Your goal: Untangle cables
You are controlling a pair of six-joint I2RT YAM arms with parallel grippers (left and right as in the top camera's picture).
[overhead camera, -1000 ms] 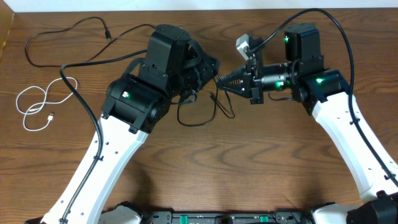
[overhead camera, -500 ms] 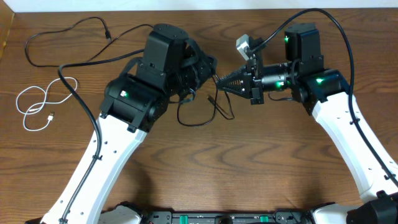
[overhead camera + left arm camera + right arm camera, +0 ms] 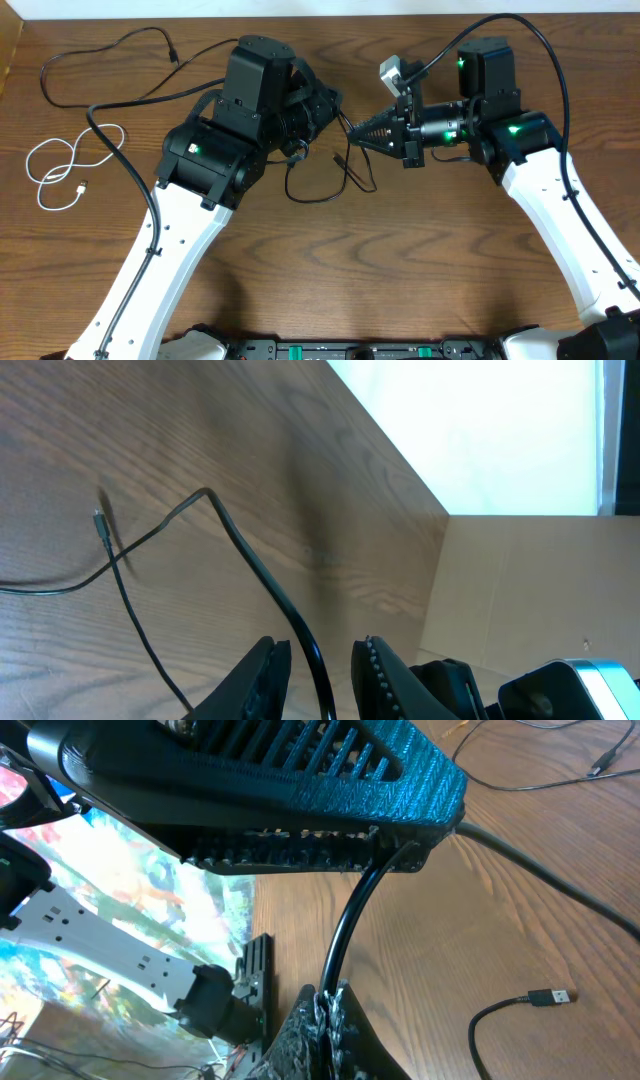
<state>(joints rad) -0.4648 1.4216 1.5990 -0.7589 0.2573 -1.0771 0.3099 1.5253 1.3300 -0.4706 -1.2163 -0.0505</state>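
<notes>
A black cable [image 3: 318,197] loops on the table below and between my two grippers. My right gripper [image 3: 351,128] points left and is shut on this black cable [image 3: 350,935], which rises from its fingertips [image 3: 333,998] toward the left gripper's ribbed finger [image 3: 300,790]. My left gripper [image 3: 335,108] faces it; in the left wrist view its jaws [image 3: 320,660] stand slightly apart with the black cable [image 3: 250,565] running between them, a gap on each side. A second black cable [image 3: 100,52] lies at the far left. The white cable [image 3: 60,170] lies coiled apart at the left edge.
A thin cable end with a small plug [image 3: 99,520] rests on the wood beyond the left gripper. A loose plug [image 3: 548,996] lies to the left of the right gripper. A cardboard wall [image 3: 520,590] borders the table. Thick arm wires [image 3: 130,165] trail off both arms.
The left arm has shifted slightly to the left and back. The right arm and the cable loop have stayed put.
</notes>
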